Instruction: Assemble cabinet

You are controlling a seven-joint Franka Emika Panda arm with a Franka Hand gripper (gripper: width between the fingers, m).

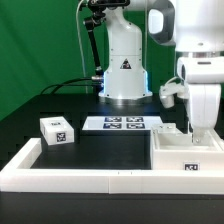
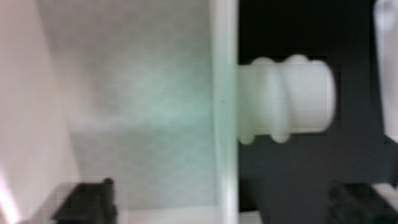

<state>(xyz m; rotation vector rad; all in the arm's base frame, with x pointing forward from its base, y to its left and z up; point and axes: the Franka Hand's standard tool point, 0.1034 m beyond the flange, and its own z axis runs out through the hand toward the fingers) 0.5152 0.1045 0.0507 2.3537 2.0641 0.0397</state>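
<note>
The white boxy cabinet body point(image 1: 176, 152) lies at the exterior view's right, with a tag on its front face. My gripper point(image 1: 192, 132) hangs straight down over its far right part, fingertips at its top edge. In the wrist view the gripper point(image 2: 222, 205) is open. Its two dark fingers point(image 2: 80, 200) stand wide apart on either side of a white wall edge of the body point(image 2: 143, 100). A ribbed white knob point(image 2: 285, 95) juts from that wall over the dark table. One small white block with a tag point(image 1: 57, 129) sits at the exterior view's left.
The marker board point(image 1: 125, 124) lies flat in front of the robot base point(image 1: 124, 70). Long white border rails point(image 1: 90, 178) run along the front and the exterior view's left of the black table. A green backdrop stands behind.
</note>
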